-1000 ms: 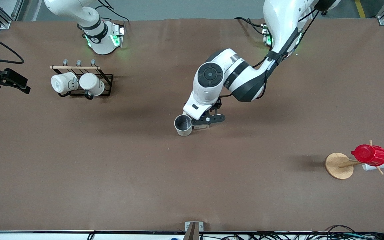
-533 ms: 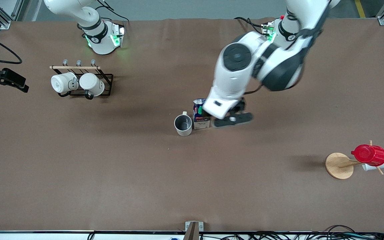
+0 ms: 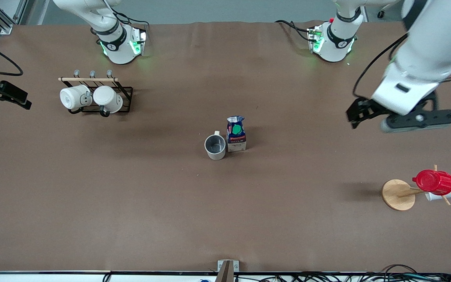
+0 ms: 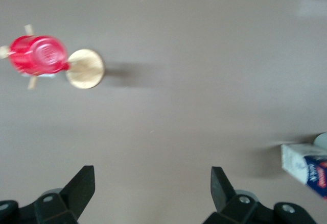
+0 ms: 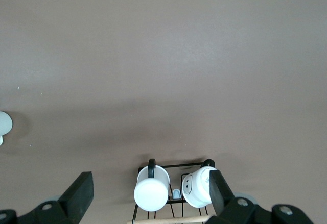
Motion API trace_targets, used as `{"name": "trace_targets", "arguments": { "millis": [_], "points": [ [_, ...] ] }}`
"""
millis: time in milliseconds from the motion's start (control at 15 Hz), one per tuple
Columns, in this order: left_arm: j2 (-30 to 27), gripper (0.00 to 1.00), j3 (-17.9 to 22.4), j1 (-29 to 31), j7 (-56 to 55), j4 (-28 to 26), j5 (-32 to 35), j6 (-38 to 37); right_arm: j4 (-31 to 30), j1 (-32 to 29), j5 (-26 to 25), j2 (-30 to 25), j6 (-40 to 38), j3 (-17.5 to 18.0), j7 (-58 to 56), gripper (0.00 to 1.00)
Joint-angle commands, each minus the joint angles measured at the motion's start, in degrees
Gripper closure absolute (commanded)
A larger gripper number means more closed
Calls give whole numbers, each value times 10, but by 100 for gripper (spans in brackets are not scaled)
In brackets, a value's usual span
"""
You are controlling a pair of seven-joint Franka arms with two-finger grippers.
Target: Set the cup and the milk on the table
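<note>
- The cup (image 3: 215,147), cream-white with a dark grey inside, stands upright near the middle of the table (image 3: 225,211), its handle turned toward the robots' bases.
- The milk (image 3: 236,134) carton stands upright right beside the cup, on the side toward the left arm's end of the table, green cap showing. The two look to be touching or nearly so.
- The left gripper (image 4: 152,187) hangs in the air over bare cloth toward the left arm's end, well apart from both, with its fingers spread wide and nothing between them.
- The right gripper (image 5: 148,191) is up over the black mug rack (image 3: 106,98) holding two white mugs (image 3: 76,97); its fingers are spread wide and hold nothing.
- A red plastic cup (image 3: 433,181) sits on a wooden cup tree (image 3: 399,194) nearer the front camera than the left gripper.
</note>
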Motion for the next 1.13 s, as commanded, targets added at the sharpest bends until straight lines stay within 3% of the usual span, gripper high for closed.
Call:
{"name": "trace_targets", "arguments": {
  "millis": [0, 133, 333, 533, 1067],
  "points": [
    [-36, 0, -5, 32, 28, -34, -15, -14, 13, -18, 1, 3, 2, 19, 2, 0],
    [-70, 0, 9, 49, 93, -72, -58, -12, 28, -19, -2, 5, 2, 19, 3, 0],
    [-121, 0, 72, 27, 122, -125, -94, -12, 34, -29, 6, 10, 3, 10, 12, 0],
    [-158, 0, 77, 26, 122, -172, -95, -12, 33, -30, 10, 8, -2, 10, 10, 0],
    [-155, 0, 83, 31, 139, -149, -96, -14, 31, -38, 9, 8, -14, 20, 4, 0]
  ]
}}
